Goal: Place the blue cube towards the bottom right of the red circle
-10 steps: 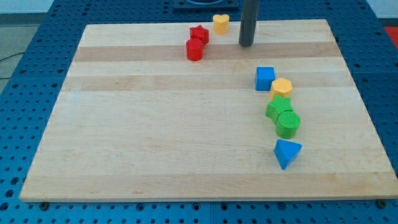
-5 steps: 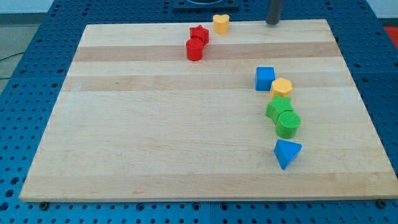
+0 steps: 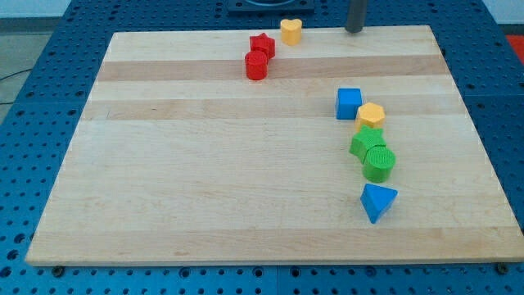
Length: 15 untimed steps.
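Observation:
The blue cube [image 3: 349, 103] sits right of the board's middle, touching a yellow hexagon [image 3: 371, 115] at its lower right. The red circle, a short red cylinder [image 3: 256, 65], stands near the view's top, left of centre, with a red star [image 3: 262, 44] touching it just above. The cube lies well to the lower right of the red circle. My tip [image 3: 354, 30] is at the board's top edge, far above the blue cube and to the right of the red blocks, touching no block.
A yellow heart [image 3: 290, 31] stands at the top edge right of the red star. Below the yellow hexagon are a green block [image 3: 366, 142] and a green cylinder [image 3: 379, 162], then a blue triangular block [image 3: 377, 200]. The wooden board [image 3: 205, 180] lies on a blue perforated table.
My tip moved from the board near the yellow heart up and right to the top edge, then drifted slightly left. No block has moved.

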Available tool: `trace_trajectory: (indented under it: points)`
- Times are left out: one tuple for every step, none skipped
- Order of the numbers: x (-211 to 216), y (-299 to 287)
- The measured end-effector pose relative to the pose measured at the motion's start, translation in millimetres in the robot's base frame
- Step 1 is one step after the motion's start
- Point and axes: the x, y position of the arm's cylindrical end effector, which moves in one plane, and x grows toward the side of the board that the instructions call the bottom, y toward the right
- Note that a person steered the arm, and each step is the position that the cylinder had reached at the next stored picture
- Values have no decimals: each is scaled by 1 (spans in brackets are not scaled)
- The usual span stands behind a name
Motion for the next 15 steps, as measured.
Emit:
trace_trajectory:
  points:
    - [0, -4]
    - [0, -6]
    - [-1, -7]
    - [4, -8]
    - [60, -8]
    - [118, -19]
    - [125, -25]
    - [123, -39]
    - [172, -31]
    - [186, 30]
    - [212, 30]
    - [197, -46]
    - [184, -91]
    - [210, -12]
    - [228, -38]
